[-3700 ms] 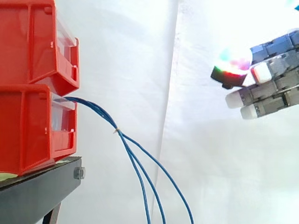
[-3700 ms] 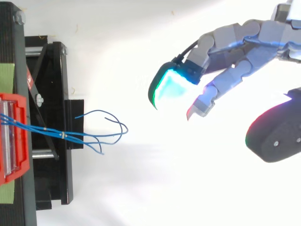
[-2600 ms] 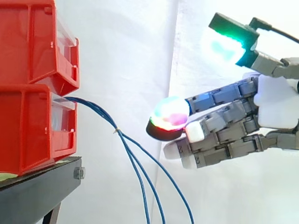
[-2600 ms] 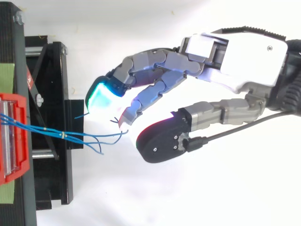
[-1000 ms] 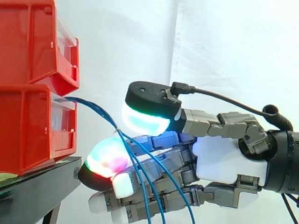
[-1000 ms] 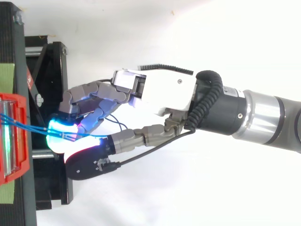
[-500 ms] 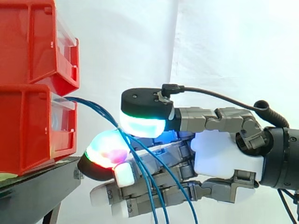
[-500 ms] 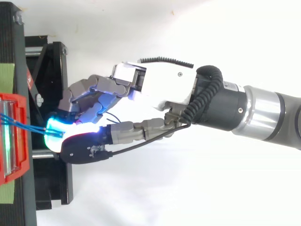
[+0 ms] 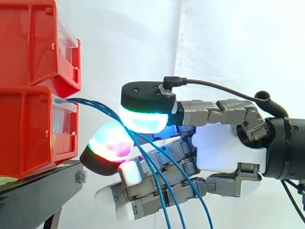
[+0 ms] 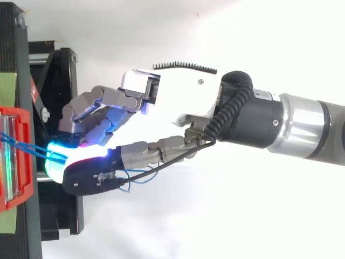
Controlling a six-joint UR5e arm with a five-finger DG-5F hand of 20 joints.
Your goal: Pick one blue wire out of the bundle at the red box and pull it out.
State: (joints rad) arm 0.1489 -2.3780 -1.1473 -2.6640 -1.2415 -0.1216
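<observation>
Two red bins (image 9: 28,43) on the left, one on top of the other, on a black stand (image 9: 38,195). Behind them, a white curtain (image 9: 214,47). Out of the front of the lower bin (image 9: 28,133), a small bunch of blue wires (image 9: 97,105), going right and then hanging down. From the right, the robot hand (image 9: 228,152), close to the bins. Pinches the blue wires just past the lower bin: thumb pad (image 9: 143,119) on top, glowing green and white, finger pad (image 9: 108,145) underneath, glowing red and green. Hard to tell how many wires in the pinch. Seen from above, loose wire ends (image 10: 132,181) near the thumb.
</observation>
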